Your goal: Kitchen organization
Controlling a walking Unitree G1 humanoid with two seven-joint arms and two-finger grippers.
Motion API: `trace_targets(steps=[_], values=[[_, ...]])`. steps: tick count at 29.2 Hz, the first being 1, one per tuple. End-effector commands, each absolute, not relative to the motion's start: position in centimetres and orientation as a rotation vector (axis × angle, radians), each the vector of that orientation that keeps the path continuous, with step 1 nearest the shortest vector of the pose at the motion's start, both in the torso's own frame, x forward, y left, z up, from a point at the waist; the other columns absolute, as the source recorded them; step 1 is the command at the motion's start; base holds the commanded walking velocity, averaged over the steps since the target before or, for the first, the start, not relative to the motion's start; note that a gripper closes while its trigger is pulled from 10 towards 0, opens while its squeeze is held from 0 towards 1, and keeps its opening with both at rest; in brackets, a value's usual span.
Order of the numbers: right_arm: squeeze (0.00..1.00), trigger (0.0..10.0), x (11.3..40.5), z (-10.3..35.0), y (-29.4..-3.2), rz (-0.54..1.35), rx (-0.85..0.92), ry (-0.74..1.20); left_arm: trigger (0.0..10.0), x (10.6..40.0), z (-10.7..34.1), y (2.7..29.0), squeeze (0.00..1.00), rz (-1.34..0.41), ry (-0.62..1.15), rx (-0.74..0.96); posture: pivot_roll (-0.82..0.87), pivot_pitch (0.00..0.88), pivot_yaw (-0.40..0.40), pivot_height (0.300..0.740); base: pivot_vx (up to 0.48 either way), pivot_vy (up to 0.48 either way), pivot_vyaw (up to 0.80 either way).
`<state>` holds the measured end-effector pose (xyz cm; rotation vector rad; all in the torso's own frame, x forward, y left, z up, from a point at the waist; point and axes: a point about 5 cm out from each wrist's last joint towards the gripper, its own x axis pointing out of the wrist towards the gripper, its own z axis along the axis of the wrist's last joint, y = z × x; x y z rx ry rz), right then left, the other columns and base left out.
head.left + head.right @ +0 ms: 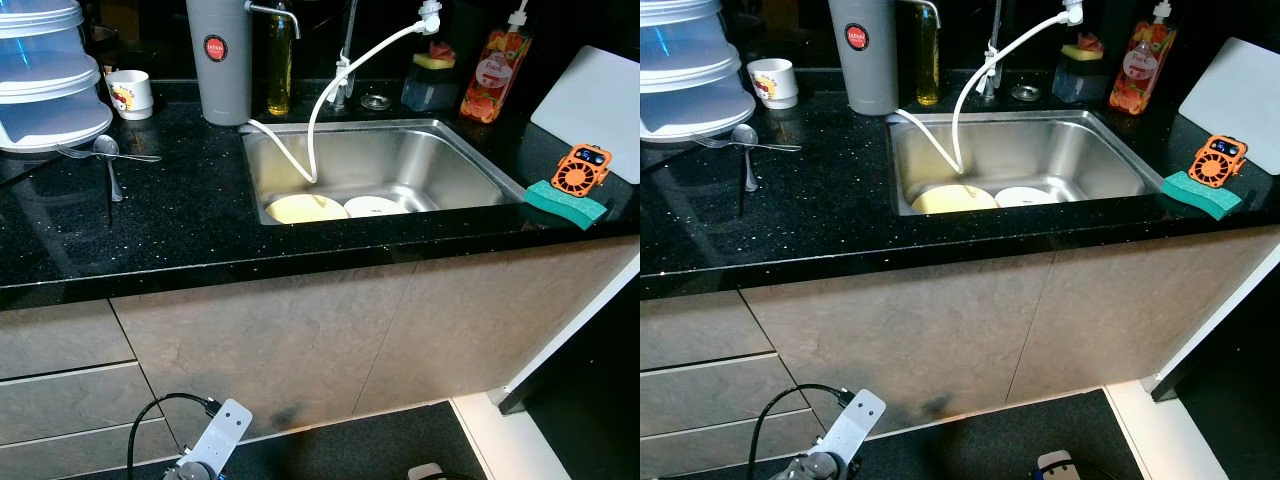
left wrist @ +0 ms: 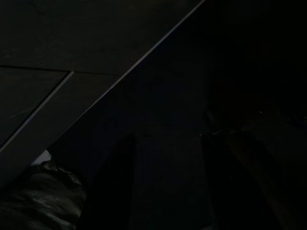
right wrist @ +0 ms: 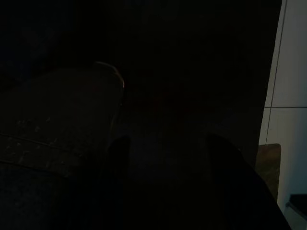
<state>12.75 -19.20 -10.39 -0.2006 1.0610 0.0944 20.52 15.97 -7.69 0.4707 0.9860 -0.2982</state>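
sink (image 1: 455,150): set in black counter (image 1: 150,230), two plates (image 1: 305,209) inside (hose (image 1: 330,90) hangs in)
spoon (image 1: 108,160): counter, left of sink, fork (image 1: 100,154) beside it
sponge (image 1: 565,203): right of sink
grippers: both low, dark, grip state can't tell

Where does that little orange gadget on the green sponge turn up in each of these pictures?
Left eye view: orange gadget on the green sponge, far right of the counter, right of the sink.
Right eye view: same spot, right of the sink.
Left wrist view: too dark to tell.
Right wrist view: too dark to tell.
Shared landmark: the sink.
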Motion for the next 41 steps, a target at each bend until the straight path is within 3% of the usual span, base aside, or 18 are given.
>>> trace_targets(steps=[1, 41], values=[[0.0, 10.0, 12.47, -10.49, -19.17, 0.08, -0.186, 1.069, 10.0, 20.58, -7.65, 16.31, 0.0, -0.302, 0.993, 0.493, 0.0, 0.031, -0.033, 0.74, 0.0, 0.0, 0.0], [0.0, 10.0, 12.51, -10.44, -19.57, 0.075, -0.199, 1.072, 10.0, 20.74, -7.56, 16.22, 0.0, -0.325, 0.985, 0.522, -0.01, 0.0, -0.039, 0.74, 0.0, 0.0, 0.0]])
